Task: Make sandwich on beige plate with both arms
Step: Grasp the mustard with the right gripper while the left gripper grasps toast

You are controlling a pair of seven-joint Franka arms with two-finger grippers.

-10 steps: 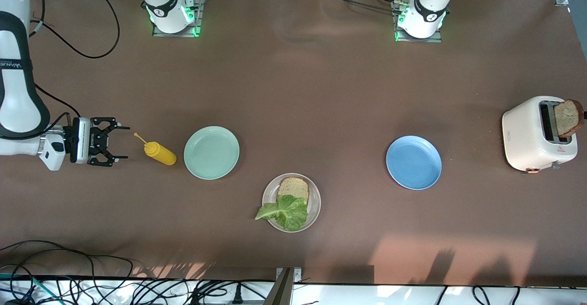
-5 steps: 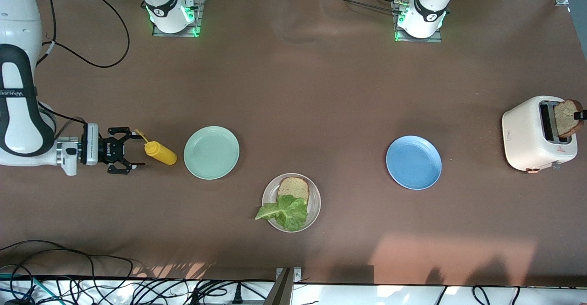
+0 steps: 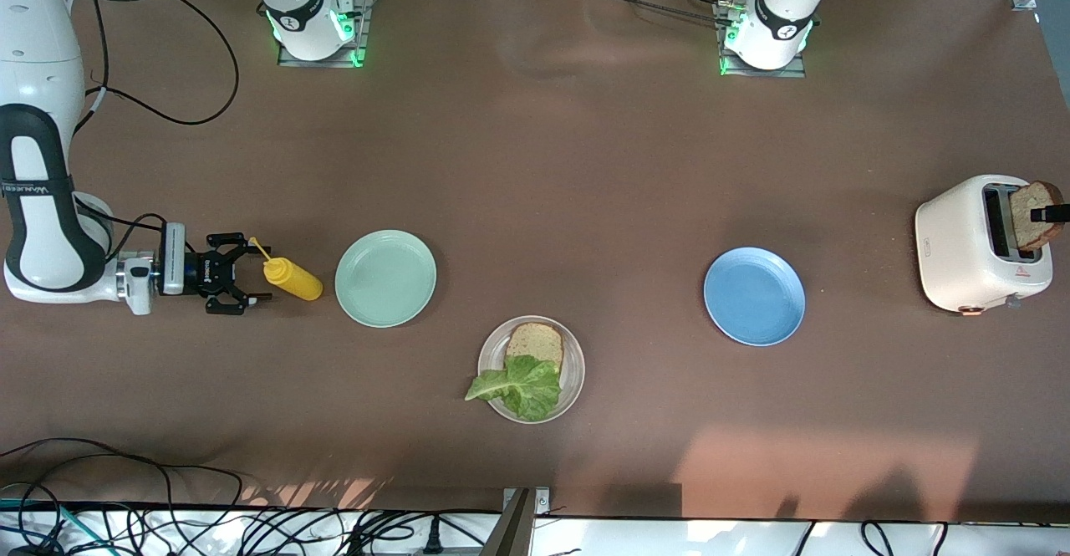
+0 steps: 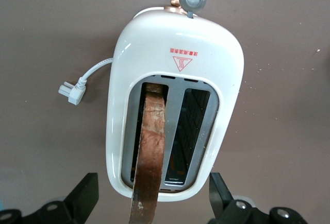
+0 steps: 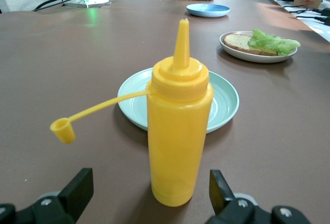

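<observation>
Low in its wrist frame, the left gripper (image 4: pixel 152 195) hung open over the toaster (image 4: pixel 175 44), astride the upright bread slice (image 4: pixel 152 131); an off-centre squeeze could have crumbled it. The open right gripper (image 5: pixel 149 195) flanked the yellow bottle (image 5: pixel 178 131), which a nudge might have toppled.

Table (image 3: pixel 585 163) was a flat reddish brown all over. Three plates: a mint green plate (image 3: pixel 385 278), a blue plate (image 3: pixel 754 295), and a beige plate (image 3: pixel 572 389) low in the middle of the frame carrying a tan-brown bread slice (image 3: pixel 535 343) and a bright green, ruffled lettuce leaf (image 3: pixel 518 386). The squeeze bottle (image 3: pixel 288 278) was solid yellow, cap and all. The toaster (image 3: pixel 974 247) was cream white with a small red warning triangle, copper-coloured knob, and a dark brown slice (image 3: pixel 1032 211) poking out. Arms (image 3: pixel 38 196) were white with black bands, green lights at the bases.
</observation>
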